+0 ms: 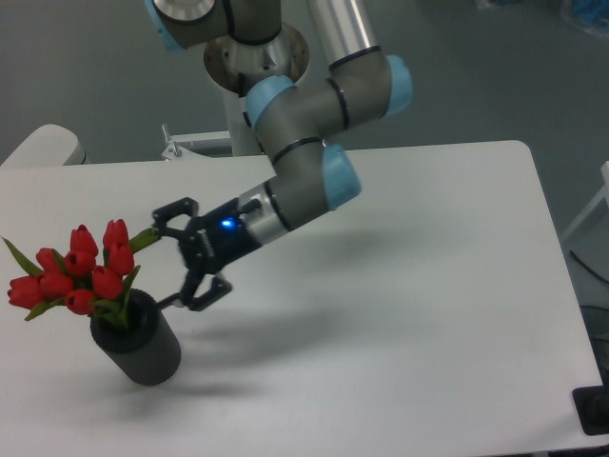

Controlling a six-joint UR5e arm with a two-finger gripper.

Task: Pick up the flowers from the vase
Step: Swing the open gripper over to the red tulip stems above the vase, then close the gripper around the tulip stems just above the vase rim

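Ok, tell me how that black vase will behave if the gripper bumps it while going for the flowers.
The vase looks short and wide, so it probably resists tipping, though it already appears tilted. Its bare contact with the smooth white table suggests it may slide. The flowers lean left, which might pull it that way as the open gripper nears them.

A single fixed view from high in front, angled down across the table toward the arm's base.

My white table fills the view under even light; grey floor lies behind it, a pale rounded object off its far left corner.
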